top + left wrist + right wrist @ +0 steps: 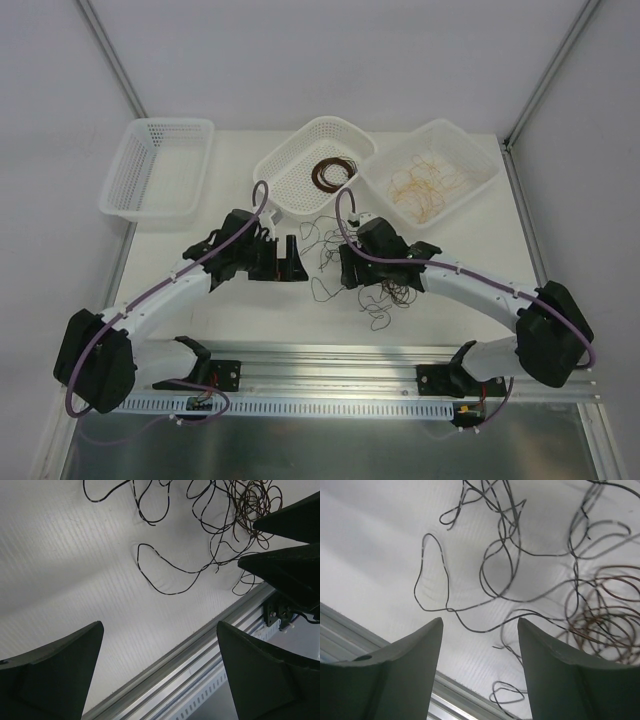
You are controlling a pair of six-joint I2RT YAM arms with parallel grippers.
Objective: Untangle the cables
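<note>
Tangle of thin black and brown springy cables (385,300) sits on white table (250,320) between left gripper (159,625) and right gripper (480,621), both with jaws spread, empty. Only top view catches white mesh baskets (158,170) behind.

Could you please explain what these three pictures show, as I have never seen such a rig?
Two robot arms, the left arm and the right arm, are bolted to a table. One picture looks down from above; the others come from a camera on each wrist, its own jaws showing. A tangle of thin cables lies on the table. Behind stand white baskets: the left basket looks empty, the middle basket holds a brown coil, the right basket tan wires. Both pairs of jaws stand open, holding nothing.
</note>
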